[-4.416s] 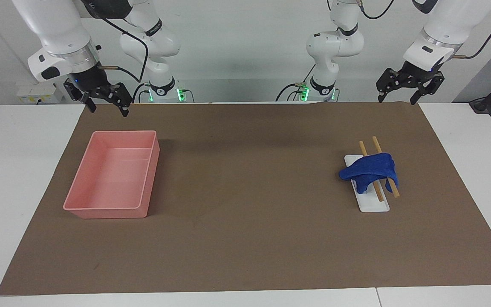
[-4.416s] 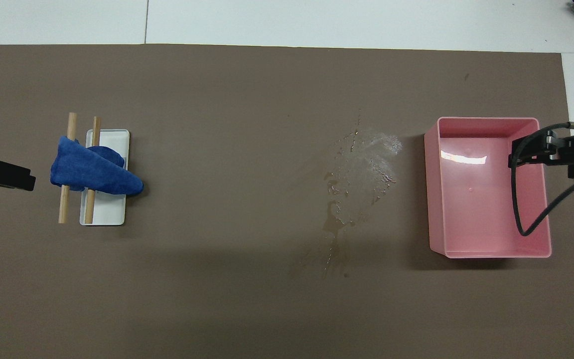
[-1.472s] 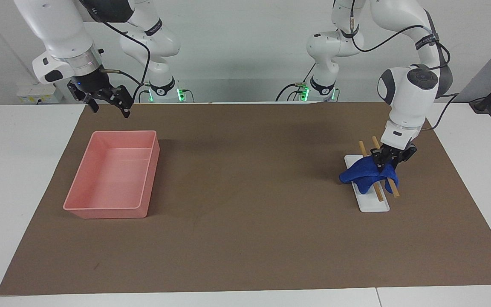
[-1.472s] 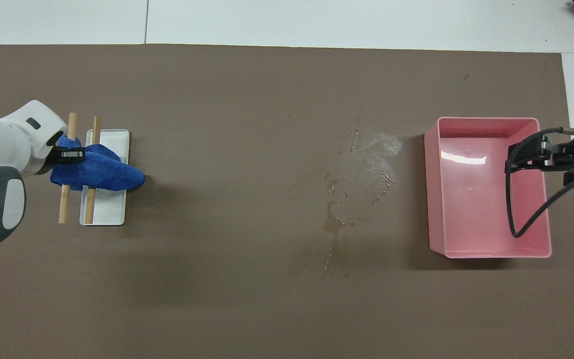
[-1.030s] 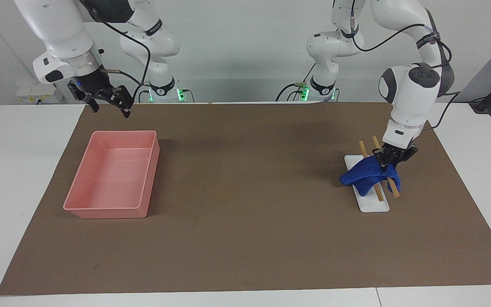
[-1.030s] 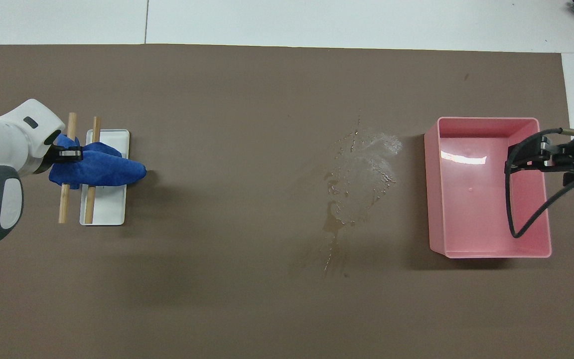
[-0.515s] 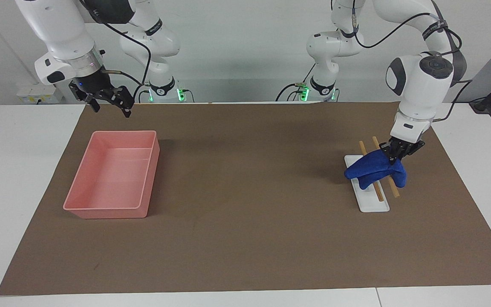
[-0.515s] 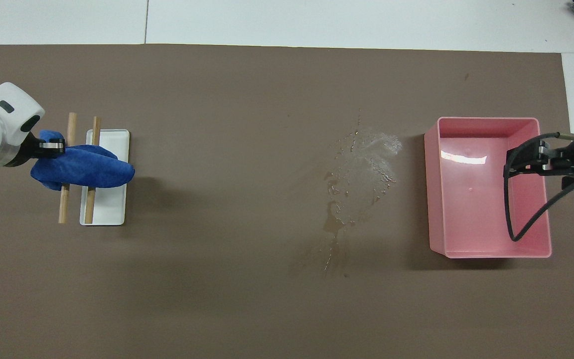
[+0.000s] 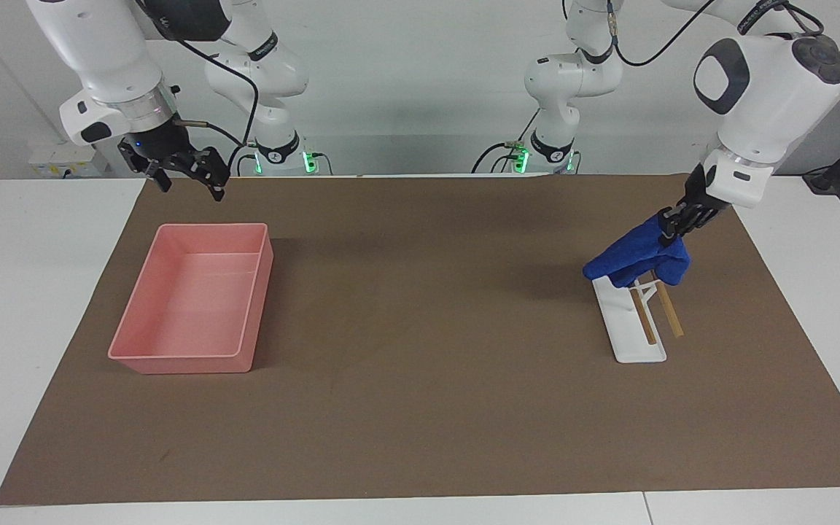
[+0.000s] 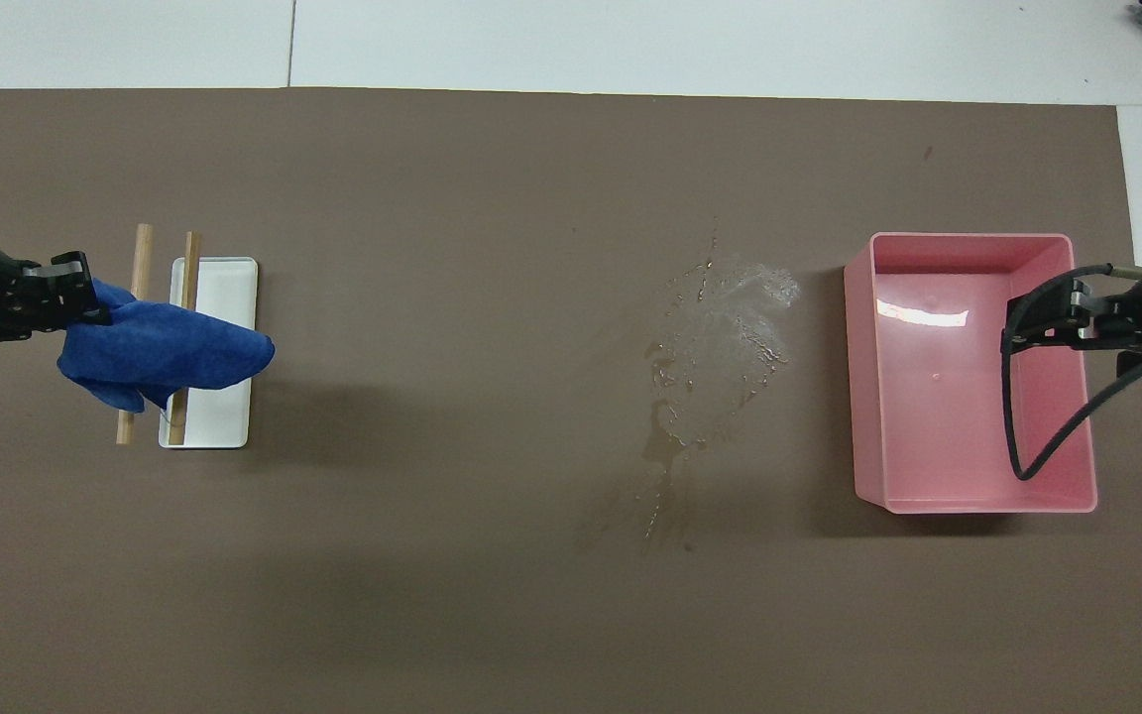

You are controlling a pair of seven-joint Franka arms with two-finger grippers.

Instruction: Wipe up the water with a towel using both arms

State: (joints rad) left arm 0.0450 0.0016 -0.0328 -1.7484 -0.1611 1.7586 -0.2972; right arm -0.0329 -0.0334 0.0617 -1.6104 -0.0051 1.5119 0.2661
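Note:
My left gripper [image 9: 669, 224] is shut on one end of the royal-blue towel [image 9: 635, 257] and holds it in the air above the white rack [image 9: 628, 328] with two wooden sticks. The towel hangs clear of the sticks; it also shows in the overhead view [image 10: 160, 352], with the left gripper [image 10: 75, 302] beside it. A water spill [image 10: 715, 342] lies on the brown mat beside the pink tray, toward the middle of the mat. My right gripper [image 9: 187, 175] is open and empty, raised over the mat near the tray's end nearest the robots; the overhead view shows the right gripper [image 10: 1077, 322] over the tray.
The pink tray [image 9: 144, 350] stands at the right arm's end of the mat, also in the overhead view [image 10: 863, 397]. The brown mat [image 9: 420, 408] covers most of the white table. The spill does not show in the facing view.
My left gripper has lifted the towel up off the two sticks and drawn it toward the robots. The right arm has hardly moved.

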